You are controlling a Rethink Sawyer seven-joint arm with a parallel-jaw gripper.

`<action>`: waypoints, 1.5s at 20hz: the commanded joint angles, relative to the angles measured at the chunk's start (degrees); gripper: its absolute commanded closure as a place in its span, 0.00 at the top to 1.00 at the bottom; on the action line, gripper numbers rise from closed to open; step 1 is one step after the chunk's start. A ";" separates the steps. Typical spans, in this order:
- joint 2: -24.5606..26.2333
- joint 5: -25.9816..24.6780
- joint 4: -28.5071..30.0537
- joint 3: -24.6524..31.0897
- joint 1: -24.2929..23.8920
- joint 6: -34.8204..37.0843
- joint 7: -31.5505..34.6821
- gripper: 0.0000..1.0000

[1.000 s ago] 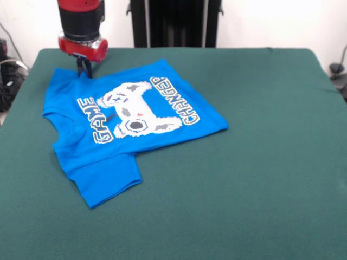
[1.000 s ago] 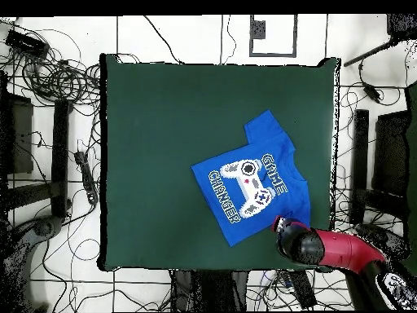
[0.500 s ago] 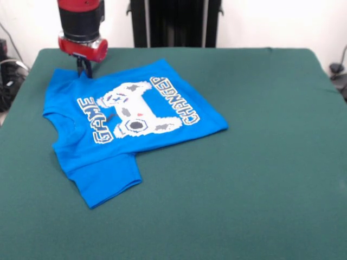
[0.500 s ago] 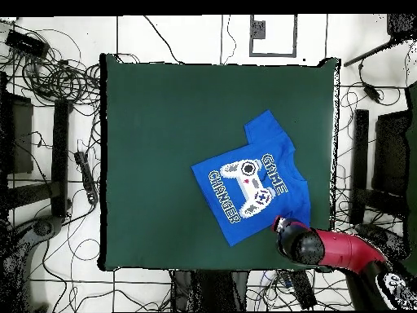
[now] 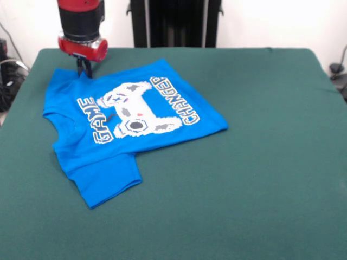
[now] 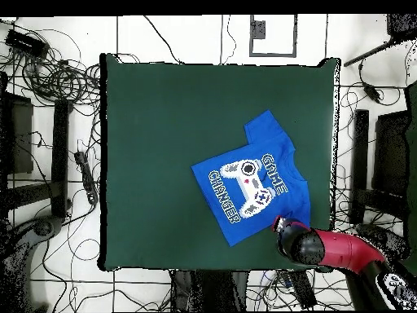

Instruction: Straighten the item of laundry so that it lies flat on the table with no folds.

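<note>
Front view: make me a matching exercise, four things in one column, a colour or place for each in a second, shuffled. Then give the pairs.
Things:
1. T-shirt
2. table
3. pincer
4. controller print

Descriptions:
A. dark green
B. white and grey
C. at the shirt's far corner
D. bright blue, in the left half of the table

Pairs: 1-D, 2-A, 3-C, 4-B
</note>
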 commanded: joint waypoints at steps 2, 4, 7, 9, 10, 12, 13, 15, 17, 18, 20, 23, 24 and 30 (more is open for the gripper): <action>9.97 -6.13 -1.70 0.79 -1.99 -6.50 -0.35 0.00; 9.18 -6.36 -1.19 0.87 -2.54 -5.97 -1.10 0.00; 8.43 -6.51 -0.75 1.15 -3.33 -5.28 -2.13 0.00; 7.96 -6.59 -0.37 1.14 -3.67 -5.02 -2.58 0.00; 7.76 -6.59 -0.28 1.28 -3.92 -4.76 -2.88 0.00; 7.22 -6.55 -0.07 1.63 -4.46 -4.09 -3.58 0.00; 6.96 -6.56 0.06 1.71 -4.63 -3.85 -3.80 0.00; 6.59 -6.70 0.30 1.84 -4.92 -3.66 -4.08 0.00; 6.33 -7.00 0.66 1.88 -5.18 -3.63 -4.13 0.00; 6.34 -7.10 0.63 1.90 -5.27 -3.58 -4.17 0.00; 6.42 -7.32 0.45 2.05 -5.51 -3.40 -4.30 0.00; 6.80 -7.83 -0.10 2.32 -5.89 -3.08 -4.44 0.00; 6.89 -8.05 -0.25 2.37 -6.00 -3.07 -4.41 0.00; 7.28 -9.15 -0.52 2.39 -6.55 -3.23 -4.33 0.00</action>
